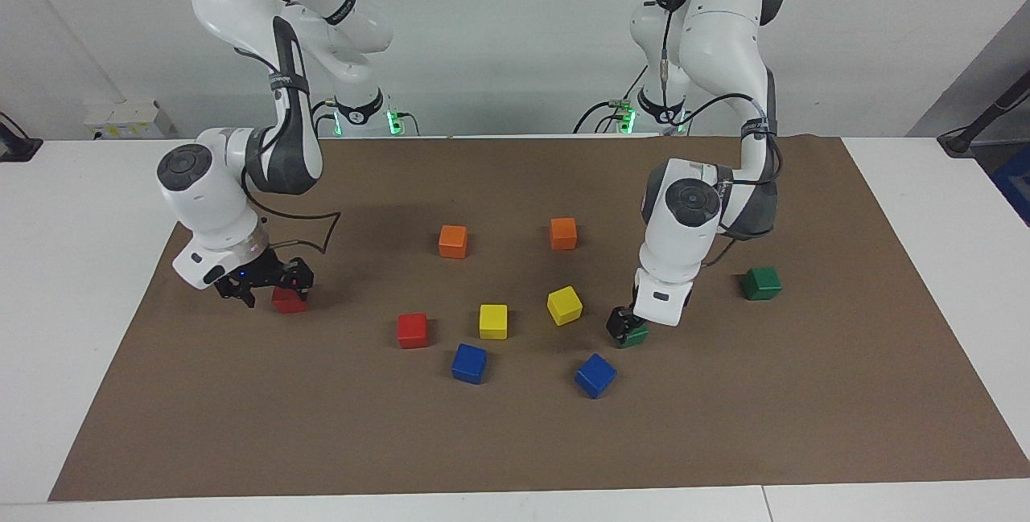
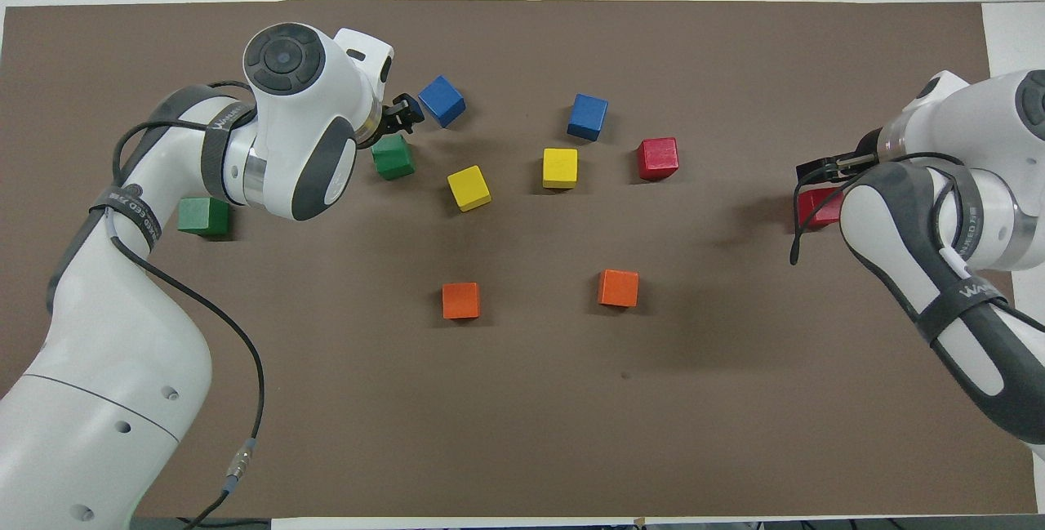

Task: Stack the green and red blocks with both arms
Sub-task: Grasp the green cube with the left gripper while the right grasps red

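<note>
Ten cubes lie on the brown mat (image 1: 805,425), none stacked: two green, two red, two yellow, two blue, two orange; the places below are given from the yellow cube (image 1: 493,321) that sits squarely near the mat's middle.

The second yellow cube (image 1: 564,305) lies just beside it toward the left arm's end, turned a little; the two orange cubes (image 1: 453,241) and (image 1: 563,233) lie nearer to the robots than it; the two blue cubes (image 1: 469,363) and (image 1: 595,376) lie farther from the robots than it.

One red cube (image 1: 412,330) lies just beside the landmark toward the right arm's end; the other red cube (image 1: 288,300) lies well apart from it, further toward that same end; the right gripper (image 1: 269,287) is at this cube, its fingers standing apart, and I cannot tell whether they touch it.

One green cube (image 1: 636,335) lies toward the left arm's end past the turned yellow cube; the left gripper (image 1: 624,324) is still above it, coming down, fingers spread, not yet gripping it; the other green cube (image 1: 760,283) lies well apart, further toward that end and a little nearer to the robots.
</note>
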